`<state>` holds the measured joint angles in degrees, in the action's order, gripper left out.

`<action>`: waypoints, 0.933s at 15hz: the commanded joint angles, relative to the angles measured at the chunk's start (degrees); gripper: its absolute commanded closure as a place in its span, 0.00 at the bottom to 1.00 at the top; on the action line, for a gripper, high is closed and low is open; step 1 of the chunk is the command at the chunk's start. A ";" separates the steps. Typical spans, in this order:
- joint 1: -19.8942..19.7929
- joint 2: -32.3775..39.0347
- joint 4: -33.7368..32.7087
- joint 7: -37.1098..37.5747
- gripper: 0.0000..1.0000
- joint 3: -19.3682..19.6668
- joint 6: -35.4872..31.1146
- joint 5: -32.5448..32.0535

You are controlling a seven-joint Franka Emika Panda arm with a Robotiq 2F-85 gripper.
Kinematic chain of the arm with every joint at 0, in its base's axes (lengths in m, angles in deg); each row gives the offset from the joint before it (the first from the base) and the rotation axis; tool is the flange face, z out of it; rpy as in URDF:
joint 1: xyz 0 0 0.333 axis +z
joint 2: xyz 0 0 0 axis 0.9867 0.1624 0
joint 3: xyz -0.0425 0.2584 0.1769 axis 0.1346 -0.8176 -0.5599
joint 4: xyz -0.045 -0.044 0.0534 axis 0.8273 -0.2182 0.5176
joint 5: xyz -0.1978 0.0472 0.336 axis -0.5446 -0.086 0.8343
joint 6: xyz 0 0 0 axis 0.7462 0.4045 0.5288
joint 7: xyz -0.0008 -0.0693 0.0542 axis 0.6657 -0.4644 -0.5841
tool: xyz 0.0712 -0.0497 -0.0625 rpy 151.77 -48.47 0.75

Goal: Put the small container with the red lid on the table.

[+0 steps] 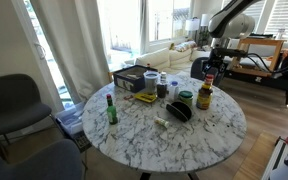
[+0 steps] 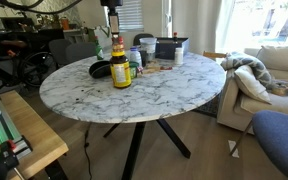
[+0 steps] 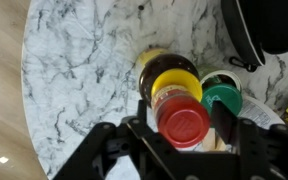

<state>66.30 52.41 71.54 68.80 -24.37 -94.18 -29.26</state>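
from where i stand, the gripper (image 3: 184, 128) is closing its fingers (image 3: 144, 135) on either side of the small container with the red lid (image 3: 184, 120), which still stands on top of the brown bottle. in the wrist view the bottle's yellow lid peeks out at 12 o'clock of the red lid, and a green lid (image 3: 222, 97) crowds in at 2 o'clock. to do this well, i'd say lift it straight up first: the jars are right beside it. slide toward 9 o'clock in the wrist view, where the marble is bare, then lower gently until the base sits flat before letting the fingers part (dropped from a height, a thing this small would likely tip or roll). the container itself looks small, with a glossy round red lid that hides most of the body from above; in an exterior view the bottle's yellow label shows below the gripper (image 1: 210, 77).
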 commanded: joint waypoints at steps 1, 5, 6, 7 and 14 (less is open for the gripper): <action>-0.03 0.30 0.57 -0.46 0.62 0.12 -1.53 0.46; -0.27 -0.59 0.27 0.35 0.75 0.19 -2.41 -0.59; -0.56 -1.40 -0.42 0.45 0.75 0.50 -2.44 -0.17; -0.93 -1.88 -1.45 -0.11 0.75 1.00 -2.04 0.67; 2.92 -7.74 -1.33 -7.03 0.75 -2.07 -1.36 1.95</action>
<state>66.39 49.18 67.38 64.97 -23.97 -96.09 -27.86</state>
